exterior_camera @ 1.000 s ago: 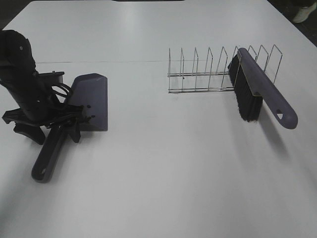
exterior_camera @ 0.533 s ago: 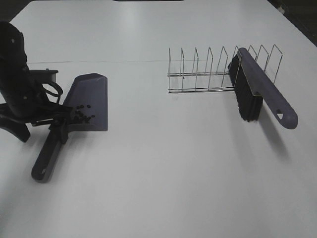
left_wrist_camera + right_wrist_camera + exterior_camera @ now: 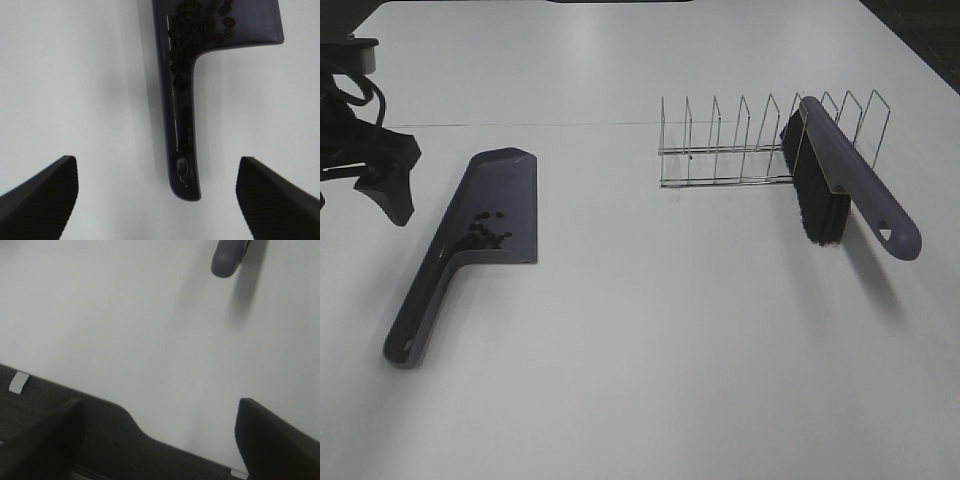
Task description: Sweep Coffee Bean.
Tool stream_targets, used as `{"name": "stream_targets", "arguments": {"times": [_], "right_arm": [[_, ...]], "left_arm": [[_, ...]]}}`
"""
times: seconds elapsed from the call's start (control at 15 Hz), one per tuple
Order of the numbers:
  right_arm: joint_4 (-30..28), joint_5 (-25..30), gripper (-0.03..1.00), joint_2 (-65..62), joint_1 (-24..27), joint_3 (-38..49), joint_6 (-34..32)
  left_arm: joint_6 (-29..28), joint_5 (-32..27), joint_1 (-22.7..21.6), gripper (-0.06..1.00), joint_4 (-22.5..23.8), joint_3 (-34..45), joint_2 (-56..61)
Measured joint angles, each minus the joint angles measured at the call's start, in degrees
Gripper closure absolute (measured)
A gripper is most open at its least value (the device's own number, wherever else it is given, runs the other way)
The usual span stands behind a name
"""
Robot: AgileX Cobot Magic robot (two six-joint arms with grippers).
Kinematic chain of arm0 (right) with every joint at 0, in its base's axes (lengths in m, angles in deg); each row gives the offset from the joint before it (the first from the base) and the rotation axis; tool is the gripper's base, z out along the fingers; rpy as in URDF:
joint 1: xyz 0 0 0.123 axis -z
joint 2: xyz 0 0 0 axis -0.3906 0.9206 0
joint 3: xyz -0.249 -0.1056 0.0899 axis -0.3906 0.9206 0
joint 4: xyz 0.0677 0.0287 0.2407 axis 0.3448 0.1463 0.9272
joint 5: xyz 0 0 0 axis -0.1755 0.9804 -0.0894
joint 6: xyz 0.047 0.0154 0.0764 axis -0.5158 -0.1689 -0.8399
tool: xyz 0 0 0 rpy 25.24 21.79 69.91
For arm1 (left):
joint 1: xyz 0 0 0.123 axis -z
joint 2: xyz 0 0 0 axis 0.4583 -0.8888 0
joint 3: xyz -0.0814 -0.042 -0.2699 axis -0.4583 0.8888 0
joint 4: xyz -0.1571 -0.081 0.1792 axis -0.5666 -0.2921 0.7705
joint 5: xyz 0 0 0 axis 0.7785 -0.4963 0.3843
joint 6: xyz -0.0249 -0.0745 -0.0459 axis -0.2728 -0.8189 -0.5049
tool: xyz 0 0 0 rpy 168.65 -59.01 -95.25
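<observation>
A dark purple dustpan lies flat on the white table at the left, handle toward the front. Several coffee beans sit in it near the handle's root. In the left wrist view the beans spread across the pan and down the handle. My left gripper is open and empty, raised to the left of the dustpan; its gap faces the handle end. The brush leans in the wire rack. My right gripper is open and empty; the brush's handle tip shows beyond it.
The wire rack stands at the back right with the brush's black bristles hanging down to the table. The table's edge and dark floor lie below my right gripper.
My left gripper has let go of the dustpan handle and drawn back up and to the left. The dustpan stays flat where it was, its beans now uncovered. The brush has not moved.
</observation>
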Motion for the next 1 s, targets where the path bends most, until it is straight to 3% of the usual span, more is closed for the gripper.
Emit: {"name": "stream_targets", "arguments": {"times": [0.33, 0.6, 1.0], "right_arm": [[0.00, 1.20, 0.25, -8.54, 0.00, 0.23, 0.11], [0.00, 1.38, 0.25, -15.41, 0.00, 0.23, 0.11], [0.00, 1.38, 0.25, -15.93, 0.00, 0.23, 0.11]], "left_arm": [[0.00, -3.09, 0.00, 0.16, 0.06, 3.50, 6.53], [1.09, -3.15, 0.00, 0.16, 0.06, 14.50, 16.73], [2.58, -3.50, 0.00, 0.16, 0.06, 29.11, 35.24]]}}
